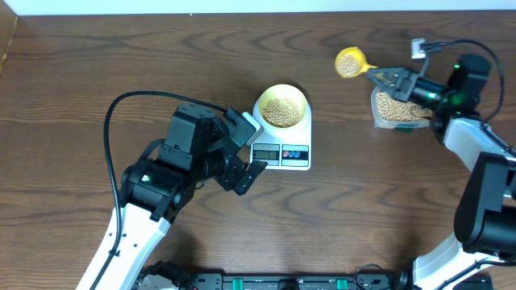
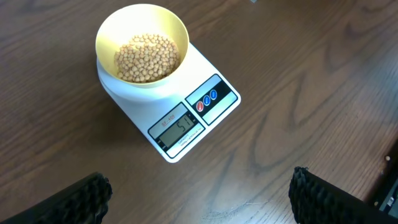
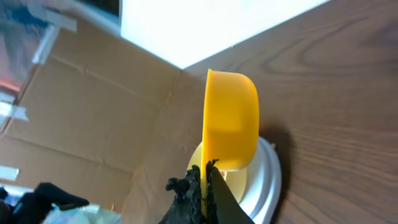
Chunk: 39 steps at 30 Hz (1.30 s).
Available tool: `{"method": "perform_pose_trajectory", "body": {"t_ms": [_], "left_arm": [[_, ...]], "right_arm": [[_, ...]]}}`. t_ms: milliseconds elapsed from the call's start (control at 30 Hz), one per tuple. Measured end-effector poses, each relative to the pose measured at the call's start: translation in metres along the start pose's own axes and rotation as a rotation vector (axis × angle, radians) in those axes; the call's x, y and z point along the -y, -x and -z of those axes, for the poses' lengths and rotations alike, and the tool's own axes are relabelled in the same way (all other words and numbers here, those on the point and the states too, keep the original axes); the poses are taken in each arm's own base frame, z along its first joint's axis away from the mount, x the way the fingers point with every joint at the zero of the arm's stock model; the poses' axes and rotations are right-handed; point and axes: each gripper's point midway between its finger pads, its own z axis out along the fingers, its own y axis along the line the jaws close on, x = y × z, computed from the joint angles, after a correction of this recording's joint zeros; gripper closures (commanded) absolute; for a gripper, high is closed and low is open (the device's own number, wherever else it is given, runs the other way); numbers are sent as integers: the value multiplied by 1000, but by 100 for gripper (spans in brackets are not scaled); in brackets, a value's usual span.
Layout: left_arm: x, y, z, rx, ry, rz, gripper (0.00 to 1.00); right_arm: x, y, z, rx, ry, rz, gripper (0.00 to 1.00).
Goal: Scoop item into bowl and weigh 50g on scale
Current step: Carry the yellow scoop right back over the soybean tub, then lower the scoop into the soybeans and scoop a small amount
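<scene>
Beans (image 1: pixel 281 111) in the bowl (image 1: pixel 281 88) sit beside the left gripper (image 1: pixel 251 149).

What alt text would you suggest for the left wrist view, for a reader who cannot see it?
A pale-yellow bowl partly filled with tan beans sits on a white digital scale on a wooden table; its display appears to read 51. The left gripper is open and empty, its black fingertips at the bottom corners.
</scene>
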Motion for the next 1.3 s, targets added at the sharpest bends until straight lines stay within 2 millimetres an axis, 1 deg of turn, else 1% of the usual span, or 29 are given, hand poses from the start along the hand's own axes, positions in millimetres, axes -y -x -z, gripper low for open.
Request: {"method": "perform_pose_trajectory", "body": {"t_ms": [233,567,733,767,967,1100,1233,1300], "left_arm": [[0,0,0,0,0,0,6],[0,0,0,0,0,0,6],[0,0,0,0,0,0,6],[0,0,0,0,0,0,6],[0,0,0,0,0,0,6],[0,0,0,0,0,0,6],[0,0,0,0,0,0,6],[0,0,0,0,0,0,6]], "right_arm": [[12,18,31,67,-27,-64,99],[25,31,61,133,-67,-95,98],[35,37,82,174,-102,-91,99],[36,37,83,176,-105,-92,98],[59,33,103,211,-189,-150,99],[66,29,107,214,-221,-154,99],[73,16,106,186,-248,-182,99],[77,6,106,161,-261,-201,99]]}}
